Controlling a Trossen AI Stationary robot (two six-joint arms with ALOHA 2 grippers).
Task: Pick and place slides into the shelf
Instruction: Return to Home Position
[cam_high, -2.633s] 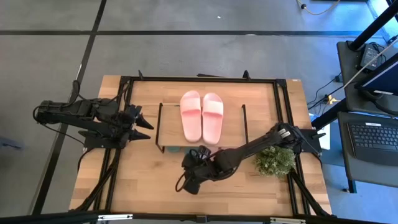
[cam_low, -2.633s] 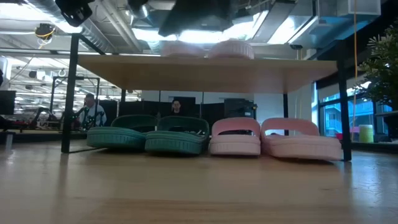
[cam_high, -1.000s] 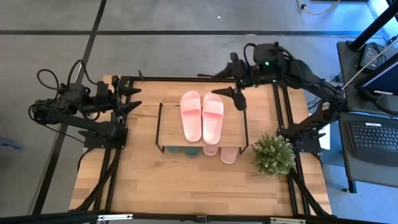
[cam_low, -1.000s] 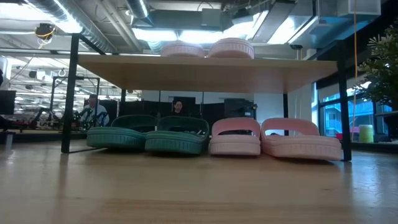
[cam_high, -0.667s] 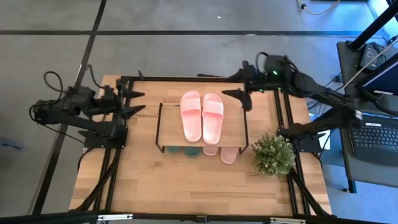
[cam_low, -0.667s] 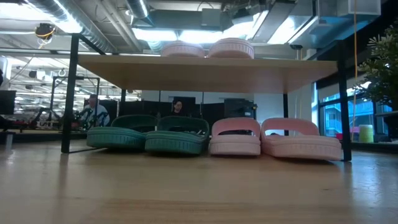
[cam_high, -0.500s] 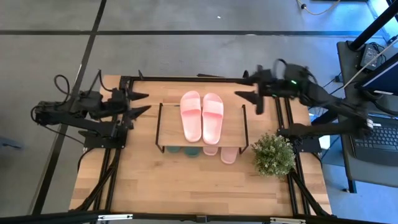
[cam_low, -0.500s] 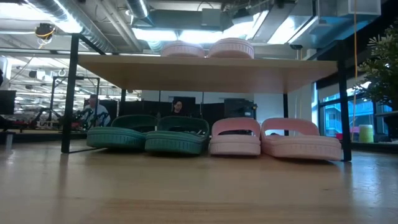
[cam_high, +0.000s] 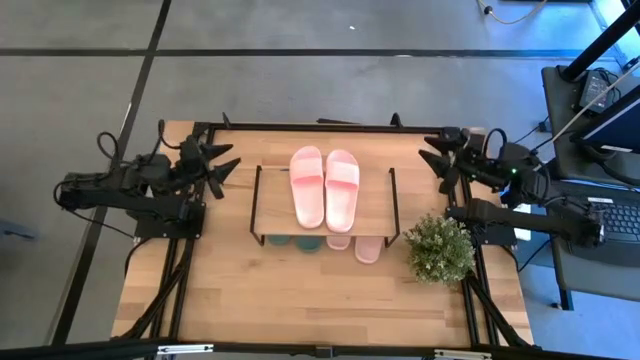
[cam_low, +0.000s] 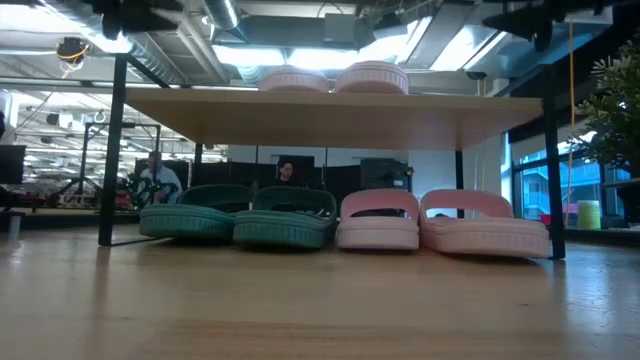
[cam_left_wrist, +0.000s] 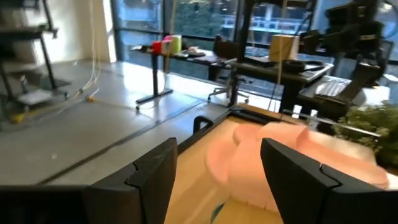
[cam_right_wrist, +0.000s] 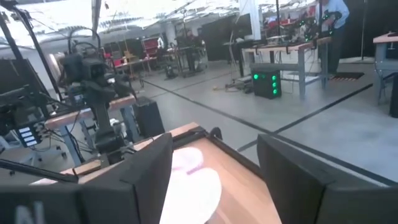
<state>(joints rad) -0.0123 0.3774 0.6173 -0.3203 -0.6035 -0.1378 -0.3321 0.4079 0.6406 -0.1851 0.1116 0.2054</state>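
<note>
Slides (cam_low: 377, 222) are all sitting at the shelf (cam_high: 272, 195): one pink pair (cam_high: 325, 187) is lying on top, w/ green pair (cam_low: 240, 213) & 2nd pink pair (cam_low: 440, 222) underneath, side by side. Left gripper (cam_high: 226, 164) is hovering by the table's (cam_high: 300, 300) left-rear edge and right gripper (cam_high: 432, 168) opposite, both w/ fingers spread wide, gripping nothing.

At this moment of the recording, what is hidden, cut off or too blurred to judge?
High view: the shelf board covers the green slides and the lower pink pair; only tips show.
Low view: the top pink pair shows sole ends only, above the board; the plant is cut by the right edge.
Left wrist view: that pair is blurred.
</note>
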